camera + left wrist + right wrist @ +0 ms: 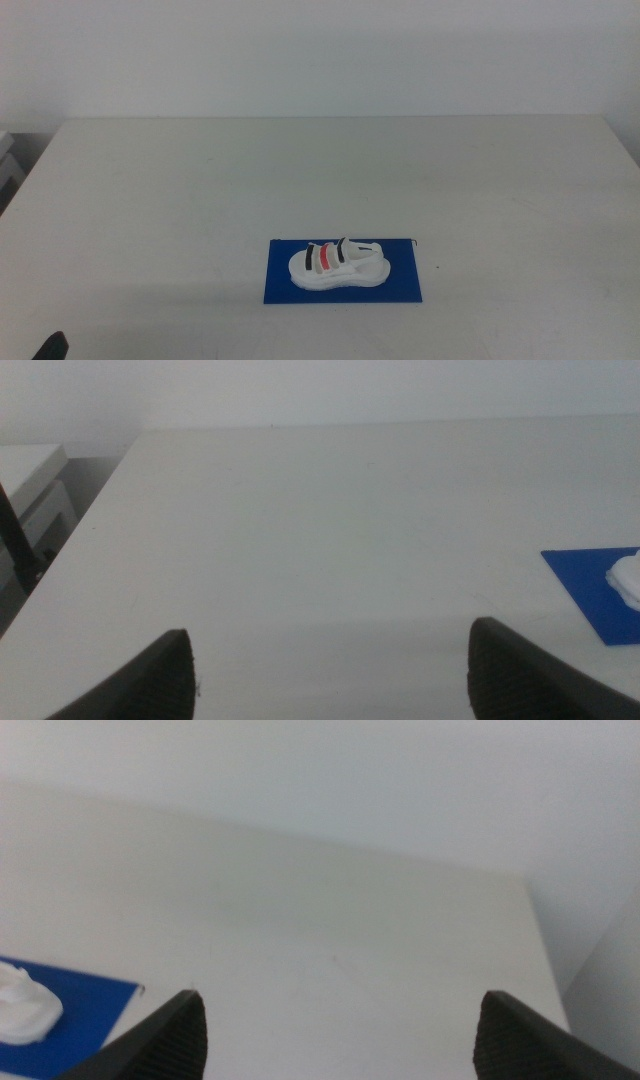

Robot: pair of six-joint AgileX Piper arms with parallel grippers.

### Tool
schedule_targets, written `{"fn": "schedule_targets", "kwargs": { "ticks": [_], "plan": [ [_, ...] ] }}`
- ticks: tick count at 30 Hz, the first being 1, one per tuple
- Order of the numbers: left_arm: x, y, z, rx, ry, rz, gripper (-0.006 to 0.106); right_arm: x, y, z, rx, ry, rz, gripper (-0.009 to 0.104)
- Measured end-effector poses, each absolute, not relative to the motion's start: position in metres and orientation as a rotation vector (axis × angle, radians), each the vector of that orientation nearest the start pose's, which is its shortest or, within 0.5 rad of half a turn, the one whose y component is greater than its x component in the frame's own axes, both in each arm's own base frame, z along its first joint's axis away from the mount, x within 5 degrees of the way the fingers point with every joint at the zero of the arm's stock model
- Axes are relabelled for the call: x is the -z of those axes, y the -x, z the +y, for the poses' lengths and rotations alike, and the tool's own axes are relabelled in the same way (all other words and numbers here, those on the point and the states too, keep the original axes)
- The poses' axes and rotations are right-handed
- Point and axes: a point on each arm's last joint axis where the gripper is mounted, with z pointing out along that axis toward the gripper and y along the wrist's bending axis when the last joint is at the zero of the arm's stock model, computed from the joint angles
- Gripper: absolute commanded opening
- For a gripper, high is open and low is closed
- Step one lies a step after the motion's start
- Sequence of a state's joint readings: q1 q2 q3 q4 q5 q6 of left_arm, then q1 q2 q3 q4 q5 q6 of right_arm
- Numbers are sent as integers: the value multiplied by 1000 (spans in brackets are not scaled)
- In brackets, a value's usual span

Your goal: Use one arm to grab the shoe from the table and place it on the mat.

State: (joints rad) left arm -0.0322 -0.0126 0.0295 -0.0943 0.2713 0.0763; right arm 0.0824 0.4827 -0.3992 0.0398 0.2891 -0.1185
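Right now your left claw (330, 665) hangs low over the desk (330, 540) with both dark jaws spread wide apart, and nothing sits between them or touches them; only bare desk surface shows in the gap. Your right claw (340, 1035) is in the same condition: jaws set far apart, gripping nothing, with plain desk between them.

You can see the shoe (337, 264) in the middle view, lying on the mat (285, 285) in the near centre of the desk (200, 190). It rests upright on its thick white sole, lengthwise along the mat, with the black, red and black straps facing up. The whole sole appears to lie within the blue sheet, with blue showing on every side of it, more at the two short ends.

From the left wrist view you catch only a corner of the mat (590, 585) off to one side, with a small white bit of the shoe (628, 580) at the frame edge, well apart from that claw. From the right wrist view you get another corner of the mat (90, 1005) with a rounded white end of the shoe (22, 1005) on it, also clear of the jaws.

In the middle view neither arm reaches over the desk; a small dark piece (52, 347) shows at the bottom left edge, though you cannot tell exactly what part it is.
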Motion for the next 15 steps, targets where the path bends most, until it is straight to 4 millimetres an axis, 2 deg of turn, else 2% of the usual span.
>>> {"fn": "schedule_targets", "kwargs": {
  "ticks": [3,6,15],
  "plan": [
    [-179,-55,-4,56,-34,1771,94,-274,-82,8,-9,149,1769,83],
    [-179,-55,-4,56,-34,1771,94,-261,-68,6,-10,145,1724,91],
    [-179,-55,-4,56,-34,1771,94,-234,-58,6,-60,97,1712,92]
  ]
}}
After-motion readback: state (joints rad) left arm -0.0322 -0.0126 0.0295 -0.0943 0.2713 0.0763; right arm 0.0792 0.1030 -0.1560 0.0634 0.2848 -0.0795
